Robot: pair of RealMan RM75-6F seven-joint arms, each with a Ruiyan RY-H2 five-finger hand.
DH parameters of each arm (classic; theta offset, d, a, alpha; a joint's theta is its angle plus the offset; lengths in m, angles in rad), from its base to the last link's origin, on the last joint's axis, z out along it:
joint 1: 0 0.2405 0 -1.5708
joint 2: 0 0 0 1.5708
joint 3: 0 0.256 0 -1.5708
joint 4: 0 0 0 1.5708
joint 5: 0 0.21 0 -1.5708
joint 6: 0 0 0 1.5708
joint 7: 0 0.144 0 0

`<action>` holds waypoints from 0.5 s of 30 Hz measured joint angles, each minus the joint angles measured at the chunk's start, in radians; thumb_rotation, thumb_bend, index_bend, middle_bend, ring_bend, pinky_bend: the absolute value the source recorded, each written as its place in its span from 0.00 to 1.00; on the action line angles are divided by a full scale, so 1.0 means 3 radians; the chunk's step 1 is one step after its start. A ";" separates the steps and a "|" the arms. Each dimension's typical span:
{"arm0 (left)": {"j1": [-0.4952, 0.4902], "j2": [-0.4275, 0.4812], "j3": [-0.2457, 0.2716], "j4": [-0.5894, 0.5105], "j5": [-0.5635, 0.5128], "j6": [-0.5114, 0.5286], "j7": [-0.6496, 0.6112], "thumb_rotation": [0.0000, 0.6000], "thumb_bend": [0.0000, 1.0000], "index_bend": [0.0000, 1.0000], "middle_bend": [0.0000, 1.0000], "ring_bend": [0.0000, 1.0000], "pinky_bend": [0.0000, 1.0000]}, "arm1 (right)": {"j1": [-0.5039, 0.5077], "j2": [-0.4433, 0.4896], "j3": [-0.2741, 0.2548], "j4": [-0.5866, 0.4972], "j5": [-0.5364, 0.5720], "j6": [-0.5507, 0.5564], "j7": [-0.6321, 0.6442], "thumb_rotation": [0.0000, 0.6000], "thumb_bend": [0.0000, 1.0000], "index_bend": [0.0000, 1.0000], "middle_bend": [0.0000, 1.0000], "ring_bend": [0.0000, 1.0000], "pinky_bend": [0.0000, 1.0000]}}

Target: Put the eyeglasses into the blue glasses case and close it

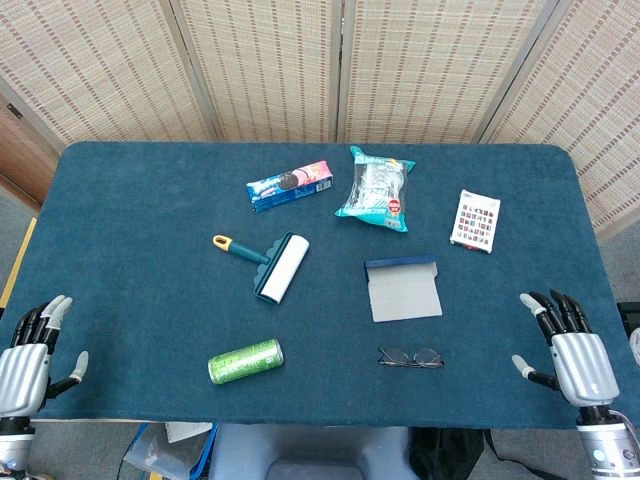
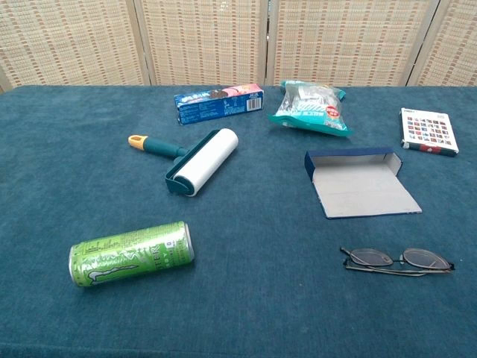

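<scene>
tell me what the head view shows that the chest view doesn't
Only the head view shows the left hand and right hand, both open at the near corners of the table. The chest view alone shows nothing extra, just closer detail. Both show the glasses, the open blue case, green can, lint roller, cookie box, snack bag and card box.

**Colours on the table**

The table cloth [image 1: 150,200] is dark teal. The glasses case [image 1: 403,288] is blue outside and grey inside. The can [image 1: 245,362] is bright green. The lint roller [image 1: 272,264] is white with a teal frame and yellow handle tip. The card box [image 1: 476,221] is white with small coloured squares.
</scene>
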 measured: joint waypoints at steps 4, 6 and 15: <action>-0.0004 -0.0004 0.0002 0.0003 -0.0008 -0.0011 0.0010 1.00 0.40 0.00 0.00 0.00 0.00 | 0.0007 -0.0006 0.0000 0.0000 -0.0009 -0.0006 -0.0008 1.00 0.21 0.12 0.13 0.01 0.05; -0.0002 -0.0006 0.0002 0.0002 -0.0009 -0.0007 0.0008 1.00 0.40 0.00 0.00 0.00 0.00 | 0.0009 -0.0014 0.0004 0.0000 -0.0014 0.0001 -0.0028 1.00 0.21 0.13 0.13 0.01 0.05; 0.0015 -0.0005 0.0004 0.0005 -0.0027 0.0008 0.0010 1.00 0.40 0.00 0.00 0.00 0.00 | 0.0074 -0.0018 -0.0007 -0.0058 -0.0103 -0.0064 -0.0112 1.00 0.21 0.17 0.18 0.02 0.05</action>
